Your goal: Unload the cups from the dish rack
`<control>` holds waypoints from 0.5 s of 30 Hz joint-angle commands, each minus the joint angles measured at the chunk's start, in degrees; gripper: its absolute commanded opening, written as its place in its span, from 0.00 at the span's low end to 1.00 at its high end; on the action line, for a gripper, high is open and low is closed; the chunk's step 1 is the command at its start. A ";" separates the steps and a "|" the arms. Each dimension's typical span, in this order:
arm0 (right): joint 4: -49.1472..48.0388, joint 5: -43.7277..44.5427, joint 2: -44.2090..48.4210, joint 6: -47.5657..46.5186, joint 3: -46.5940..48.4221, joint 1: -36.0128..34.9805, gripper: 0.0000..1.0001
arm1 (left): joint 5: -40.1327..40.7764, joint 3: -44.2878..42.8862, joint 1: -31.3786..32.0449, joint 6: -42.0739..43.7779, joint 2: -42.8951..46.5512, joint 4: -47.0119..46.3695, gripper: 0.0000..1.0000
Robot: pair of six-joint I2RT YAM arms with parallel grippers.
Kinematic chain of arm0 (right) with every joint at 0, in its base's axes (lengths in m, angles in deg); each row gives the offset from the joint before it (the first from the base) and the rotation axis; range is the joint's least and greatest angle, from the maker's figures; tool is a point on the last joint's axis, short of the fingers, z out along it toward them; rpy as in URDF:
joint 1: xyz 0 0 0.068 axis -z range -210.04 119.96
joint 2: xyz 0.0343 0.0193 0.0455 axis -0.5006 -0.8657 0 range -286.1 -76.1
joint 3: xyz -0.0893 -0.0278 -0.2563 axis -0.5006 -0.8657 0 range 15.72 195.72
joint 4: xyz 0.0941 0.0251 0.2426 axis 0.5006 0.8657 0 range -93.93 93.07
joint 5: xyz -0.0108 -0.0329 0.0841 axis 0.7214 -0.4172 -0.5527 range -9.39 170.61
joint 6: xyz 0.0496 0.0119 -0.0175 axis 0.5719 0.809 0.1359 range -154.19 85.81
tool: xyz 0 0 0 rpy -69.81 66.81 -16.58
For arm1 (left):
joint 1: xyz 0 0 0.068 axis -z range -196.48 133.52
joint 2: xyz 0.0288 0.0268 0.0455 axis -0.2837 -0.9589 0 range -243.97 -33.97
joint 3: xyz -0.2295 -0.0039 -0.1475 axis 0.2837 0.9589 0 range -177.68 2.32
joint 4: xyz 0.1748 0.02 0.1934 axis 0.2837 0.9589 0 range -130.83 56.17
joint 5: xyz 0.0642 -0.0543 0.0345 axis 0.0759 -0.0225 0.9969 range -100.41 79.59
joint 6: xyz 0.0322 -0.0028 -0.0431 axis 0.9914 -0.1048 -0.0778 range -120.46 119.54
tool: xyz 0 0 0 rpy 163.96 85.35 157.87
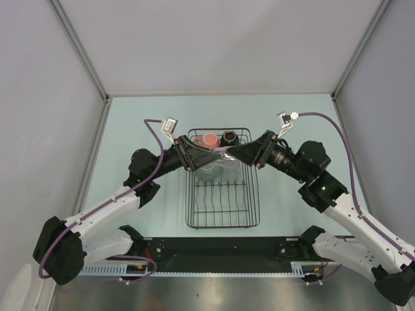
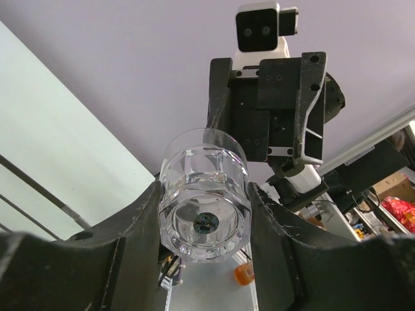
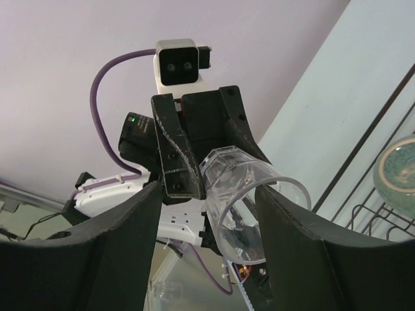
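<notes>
1. Left gripper has its two fingers pressed on either side of a clear glass tumbler, clamped partway closed at the base end. The glass lies on its side in the air, its thick base towards my left wrist camera.
2. That tumbler hangs above the far half of the dish rack, touching neither the wires nor the bench.
3. The right gripper comes in from the opposite side, and the tumbler's open mouth sits between its fingers. One finger looks to be against the rim and the other shows a gap. I cannot tell whether it has actually gripped.
4. I judge the step in hand to be a pass of this tumbler between the arms, over the rack.
5. The next move calls for one sure grip before the other lets go. If the right arm takes it, I want both pads on the wall and no slip on smooth glass. Then I would swing out to the bare bench at the rack's right side and tip the glass upright before setting it down.
6. Left in the rack at its far end are the pink mug and the black cup, side by side. The pale-green bowl sits just nearer, partly hidden under the arms.
7. The rack itself stands about mid-bench, long side running near to far.
</notes>
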 commanded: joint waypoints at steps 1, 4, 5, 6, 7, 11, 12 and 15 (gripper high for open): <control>-4.91 -3.58 -0.99 1.28 0.28 0.24 0.64 | -2.91 -1.67 -0.33 -1.81 -0.22 -5.65 0.00; -6.14 -3.93 -1.79 2.07 -0.51 0.16 0.55 | -3.26 -1.75 -0.41 -1.89 -0.31 -5.56 0.00; -6.75 -3.93 -2.05 2.42 -0.69 0.16 0.52 | -3.52 -1.76 -0.33 -1.81 -0.31 -5.65 0.00; -6.85 -3.84 -2.40 2.42 -0.69 0.16 0.48 | -3.61 -1.76 -0.41 -1.81 -0.48 -5.65 0.00; -6.93 -3.93 -2.75 2.42 -0.78 0.16 0.47 | -3.87 -1.76 -0.33 -1.89 -0.57 -5.65 0.01; -7.90 -4.55 -4.33 3.03 -0.69 0.07 0.35 | -4.23 -1.32 -0.33 -2.16 -0.75 -6.52 0.01; -8.16 -4.55 -4.77 3.21 -0.69 0.07 0.33 | -4.32 -1.23 -0.33 -2.42 -0.84 -6.70 0.00; -8.61 -4.98 -5.82 3.47 -0.78 -0.11 0.24 | -5.11 -1.06 -0.33 -2.68 -1.36 -7.23 0.00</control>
